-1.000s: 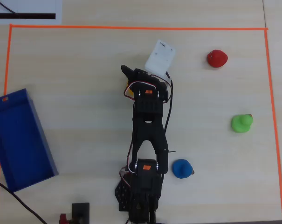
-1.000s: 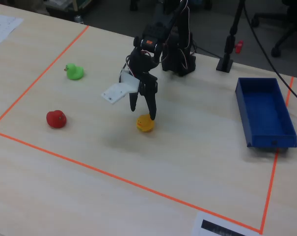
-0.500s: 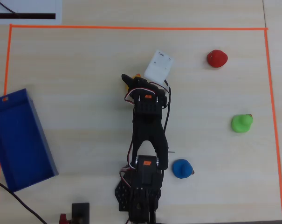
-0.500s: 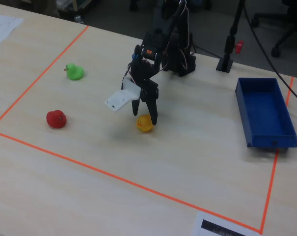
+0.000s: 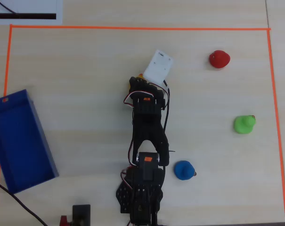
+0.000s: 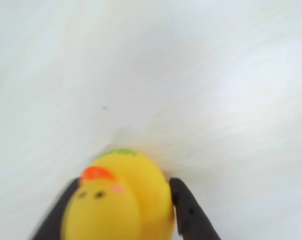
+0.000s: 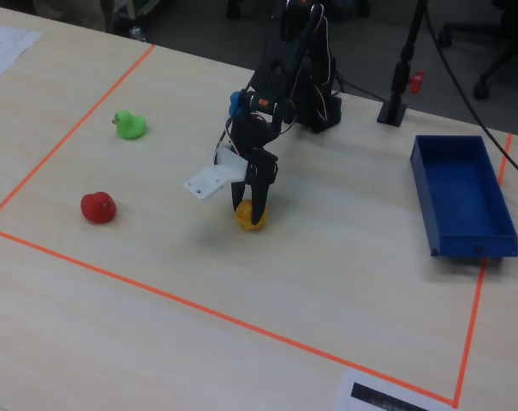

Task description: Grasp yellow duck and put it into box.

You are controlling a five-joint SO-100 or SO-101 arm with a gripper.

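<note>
Handling judgement: the yellow duck (image 6: 118,200) looked like a light, hollow rubber toy, soft enough to squash and smooth enough to slip, so a moderate squeeze across the widest part of its body seemed best. It sat on the table (image 7: 344,282), well apart from the blue box (image 7: 460,197). The hand (image 6: 123,212) had one finger (image 6: 188,210) at each flank, seemingly closed on it.

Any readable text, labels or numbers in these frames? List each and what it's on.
None is readable.
Sheet of paper at the table's near edge in the fixed view: a dark printed bar, too small to read.
Paper at the far left corner: faint print, blurred.
Yellow duck, blue box: no text visible.
</note>
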